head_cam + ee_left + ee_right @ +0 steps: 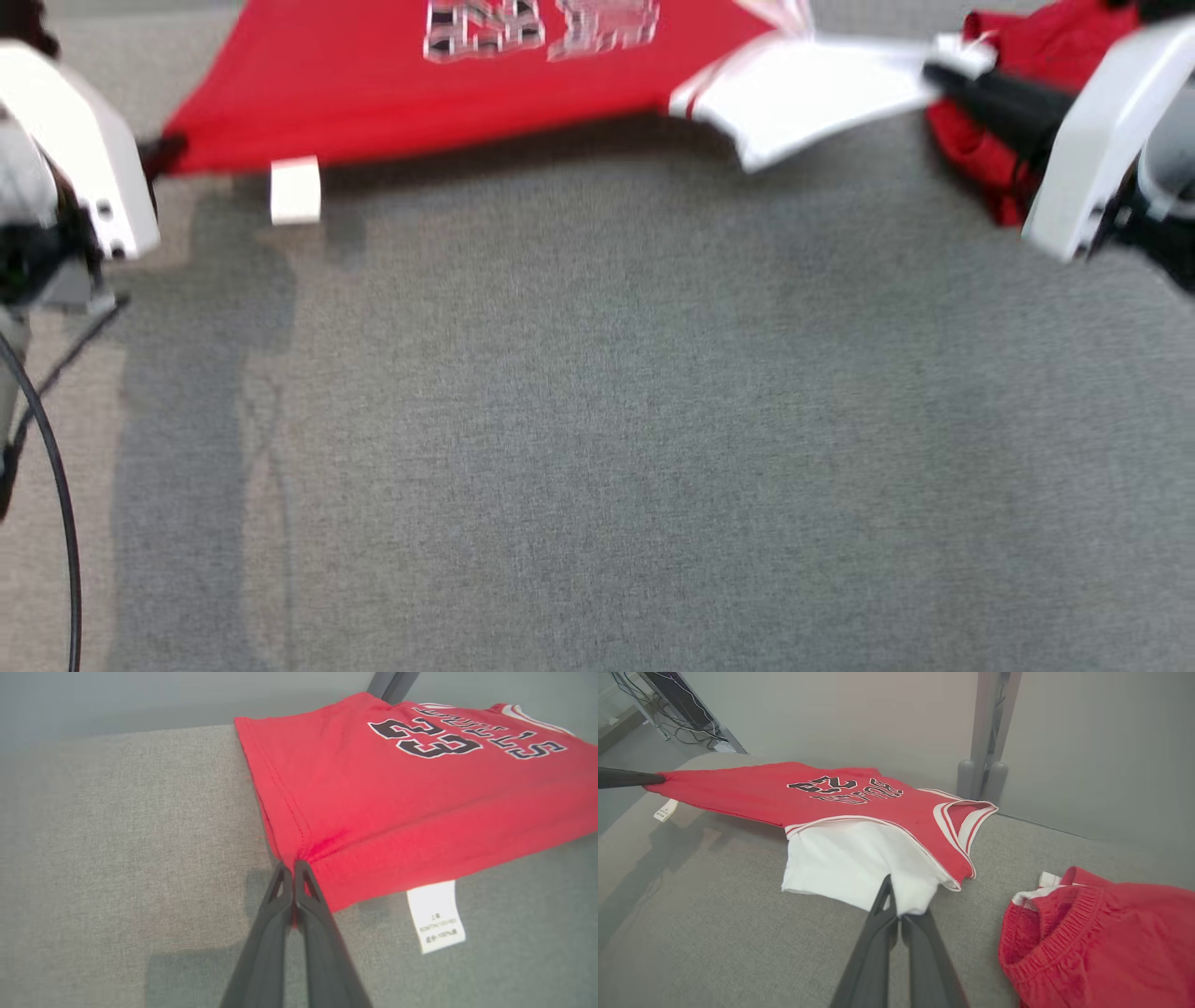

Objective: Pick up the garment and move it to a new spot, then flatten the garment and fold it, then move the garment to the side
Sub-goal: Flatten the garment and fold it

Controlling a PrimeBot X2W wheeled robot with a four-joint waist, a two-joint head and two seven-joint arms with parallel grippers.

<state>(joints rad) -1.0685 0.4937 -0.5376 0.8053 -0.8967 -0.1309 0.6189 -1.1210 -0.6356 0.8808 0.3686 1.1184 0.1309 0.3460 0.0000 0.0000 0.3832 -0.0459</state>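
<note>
The garment [448, 93] is a red jersey with dark lettering and a white sleeve [812, 89], stretched across the far part of the grey surface. My left gripper [294, 865] is shut on the hem corner of the garment [420, 798], beside a hanging white care label [437, 917]. My right gripper [896, 910] is shut on the edge of the white sleeve [850, 863]. In the head view the left gripper [163, 149] pinches the garment's left corner and the right gripper [938, 73] holds the sleeve end. The left gripper's fingers [626, 778] also reach in from the right wrist view's left edge.
Red shorts [1101, 942] with an elastic waistband lie bunched to the right, close to my right arm [1102, 131]. The grey fabric surface [607, 420] spreads wide in front. A grey post [987, 728] and wall stand behind the garment. A black cable [56, 467] hangs at the left.
</note>
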